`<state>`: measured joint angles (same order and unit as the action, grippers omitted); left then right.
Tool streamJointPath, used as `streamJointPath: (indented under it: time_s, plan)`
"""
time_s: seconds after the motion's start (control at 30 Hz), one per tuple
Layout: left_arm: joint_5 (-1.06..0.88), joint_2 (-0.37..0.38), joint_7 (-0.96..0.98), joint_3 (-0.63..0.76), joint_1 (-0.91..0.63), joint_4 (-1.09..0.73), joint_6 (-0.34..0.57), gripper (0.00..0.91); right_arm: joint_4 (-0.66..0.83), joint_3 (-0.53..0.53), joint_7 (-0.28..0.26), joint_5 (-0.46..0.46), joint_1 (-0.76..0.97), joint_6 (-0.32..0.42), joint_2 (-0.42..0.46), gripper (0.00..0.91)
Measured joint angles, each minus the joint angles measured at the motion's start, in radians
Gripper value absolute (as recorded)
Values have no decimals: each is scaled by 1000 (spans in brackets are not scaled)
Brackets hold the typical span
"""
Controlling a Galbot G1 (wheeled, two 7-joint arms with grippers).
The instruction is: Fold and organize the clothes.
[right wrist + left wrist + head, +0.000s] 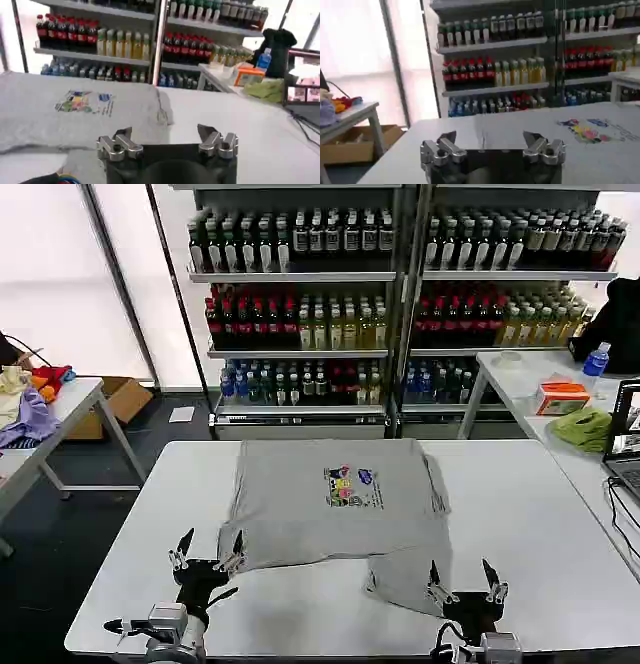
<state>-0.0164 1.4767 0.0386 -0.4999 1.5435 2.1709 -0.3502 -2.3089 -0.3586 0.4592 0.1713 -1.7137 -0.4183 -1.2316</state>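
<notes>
Shirt (335,504), light grey, lies flat in the middle of the frame on the white table (530,514) | left gripper (208,552) at lower left, jaws wide apart, holding nothing | right gripper (466,581) at lower right near the shirt's bottom corner, jaws apart too

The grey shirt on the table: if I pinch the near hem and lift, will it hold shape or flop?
Likely flop: the grey shirt lies flat and thin on the white table, with one near corner already folded over unevenly. It probably weighs little, so it may slide on the smooth top rather than stay. Both the left gripper and right gripper sit open at the near edge.
</notes>
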Motion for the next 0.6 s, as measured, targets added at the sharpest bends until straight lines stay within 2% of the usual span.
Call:
streamJointPath:
  time_s: [0.6]
  plan:
    - [-10, -9, -29, 10, -27, -93, -33, 907, 75, 31, 13, 64, 22, -9, -37, 907]
